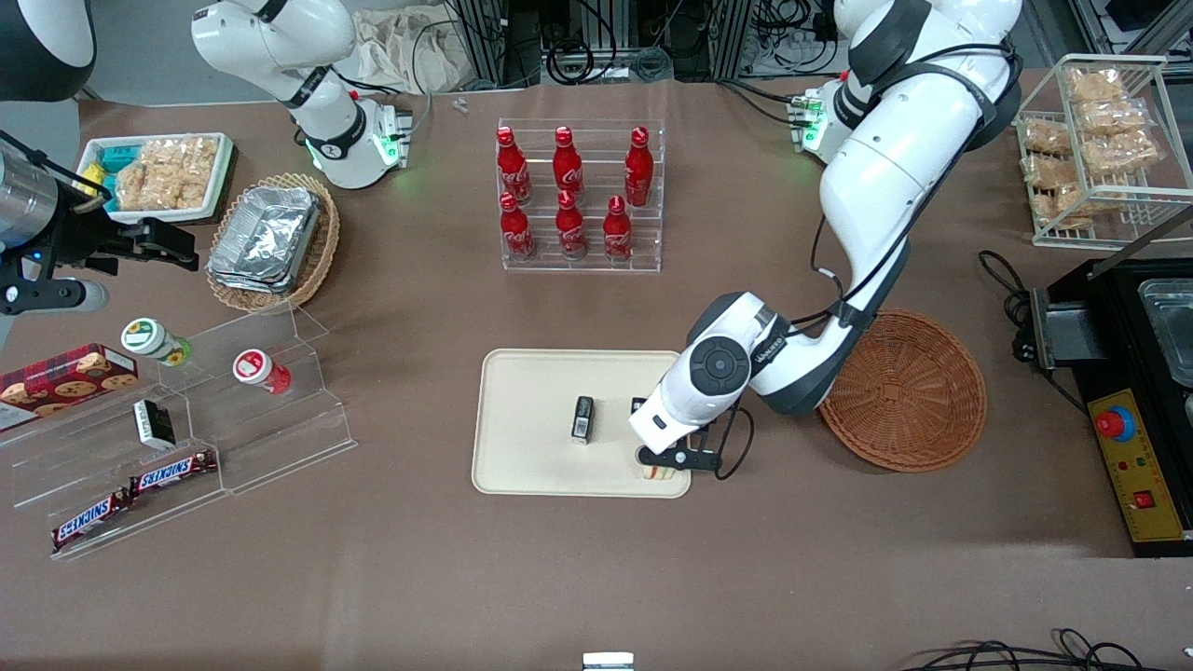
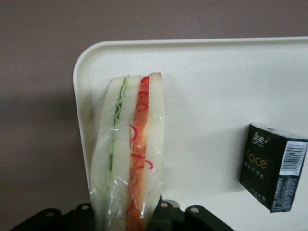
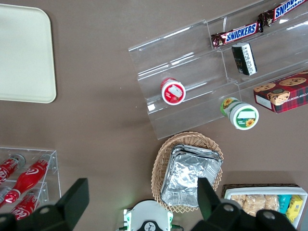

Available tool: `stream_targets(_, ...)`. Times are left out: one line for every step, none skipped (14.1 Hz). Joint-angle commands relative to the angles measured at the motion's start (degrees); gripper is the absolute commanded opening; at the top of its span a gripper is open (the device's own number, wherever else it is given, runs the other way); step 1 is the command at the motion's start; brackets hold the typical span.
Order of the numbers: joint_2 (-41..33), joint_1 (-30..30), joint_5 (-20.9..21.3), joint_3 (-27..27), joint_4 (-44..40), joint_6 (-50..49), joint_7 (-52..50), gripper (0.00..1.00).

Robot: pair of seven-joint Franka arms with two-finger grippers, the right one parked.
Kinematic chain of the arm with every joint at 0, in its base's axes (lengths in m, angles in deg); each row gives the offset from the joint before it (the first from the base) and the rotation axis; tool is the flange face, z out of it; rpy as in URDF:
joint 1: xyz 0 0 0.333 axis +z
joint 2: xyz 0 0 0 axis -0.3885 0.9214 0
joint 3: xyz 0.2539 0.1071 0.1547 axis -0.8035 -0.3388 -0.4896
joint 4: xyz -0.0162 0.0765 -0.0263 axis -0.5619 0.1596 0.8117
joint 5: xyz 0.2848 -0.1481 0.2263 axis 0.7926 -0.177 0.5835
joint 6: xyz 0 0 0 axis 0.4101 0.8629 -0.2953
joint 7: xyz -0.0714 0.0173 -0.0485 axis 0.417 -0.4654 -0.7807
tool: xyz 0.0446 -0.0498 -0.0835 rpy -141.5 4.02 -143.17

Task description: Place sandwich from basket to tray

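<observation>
Left wrist view: fingers [image 2: 127,219] release one sandwich [image 2: 129,154] over one tray [image 2: 216,86].

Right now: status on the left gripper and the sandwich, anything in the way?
Left gripper letting go of triangular white-bread sandwich, over a corner of the cream rectangular tray. Round reddish-brown wicker basket empty. Small black pack on tray, apart from sandwich.

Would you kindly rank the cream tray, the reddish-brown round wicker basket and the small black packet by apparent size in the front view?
1. Cream tray
2. Reddish-brown wicker basket
3. Small black packet
The gripper is letting go of the sandwich on the tray's corner.
</observation>
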State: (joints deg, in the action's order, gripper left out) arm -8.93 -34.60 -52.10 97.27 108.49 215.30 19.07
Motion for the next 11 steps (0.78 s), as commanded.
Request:
stream_targets(-0.6,-0.3,0.86,-0.05,-2.59,-0.22,-2.03,1.0)
stream_targets(-1.39,-0.21,0.77,-0.05,-2.77,-0.22,-4.56,1.0)
stream_targets(-2.18,0.31,0.68,0.04,-3.03,-0.22,-7.28,1.0)
stream_targets(-2.97,0.92,1.2,0.04,-3.9,-0.31,-9.4,1.0)
stream_targets(-5.15,0.93,1.55,-0.05,-3.91,-0.74,-10.9,1.0)
stream_targets(-7.79,1.54,1.56,-0.14,-3.3,-2.23,-11.44,1.0)
stream_targets(-10.34,3.46,1.47,0.04,-3.04,-6.94,-11.44,1.0)
stream_targets(-13.15,4.26,1.29,0.04,-3.03,-12.29,-11.44,1.0)
stream_targets(-15.96,6.27,0.42,0.04,-2.6,-15.74,-10.83,1.0)
stream_targets(-18.25,9.25,-0.89,0.56,-1.46,-16.73,-10.56,1.0)
stream_targets(-21.23,11.19,-3.6,0.74,-0.15,-17.0,-9.6,1.0)
